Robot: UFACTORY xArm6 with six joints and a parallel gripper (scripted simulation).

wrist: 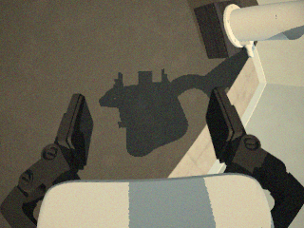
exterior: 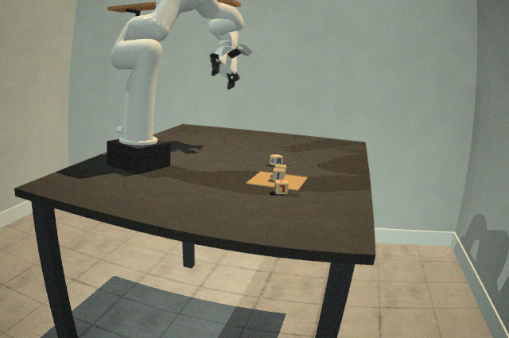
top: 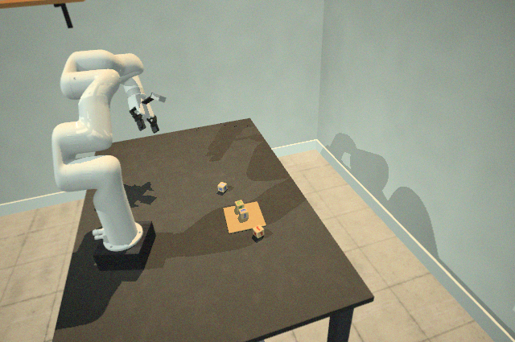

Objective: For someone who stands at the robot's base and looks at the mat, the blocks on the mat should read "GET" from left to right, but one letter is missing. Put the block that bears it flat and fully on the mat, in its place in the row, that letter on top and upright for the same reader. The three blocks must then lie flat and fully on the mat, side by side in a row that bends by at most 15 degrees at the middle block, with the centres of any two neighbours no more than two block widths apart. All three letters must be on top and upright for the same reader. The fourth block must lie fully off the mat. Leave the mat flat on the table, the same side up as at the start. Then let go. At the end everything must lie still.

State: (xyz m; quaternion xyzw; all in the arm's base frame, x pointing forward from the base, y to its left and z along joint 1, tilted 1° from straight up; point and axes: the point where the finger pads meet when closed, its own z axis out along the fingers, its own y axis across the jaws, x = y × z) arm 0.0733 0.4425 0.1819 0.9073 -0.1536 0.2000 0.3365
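Beside mat (top: 232, 224), two blocks (claw (top: 145, 123) high)

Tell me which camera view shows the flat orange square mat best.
The top view: the flat orange square mat shows from above with its whole outline and both blocks on it. The exterior view shows it at a shallow angle, as a thin sliver. The wrist view misses it entirely.

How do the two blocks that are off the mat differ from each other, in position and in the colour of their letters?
The far block lies apart from the mat, towards the back of the table; the near block sits right beside the mat's front corner. The far block shows blue marks, with a blue R on its side in the exterior view; the near block shows red marks. Both are pale cubes of like size, resting flat on the table, untouched by the open gripper.
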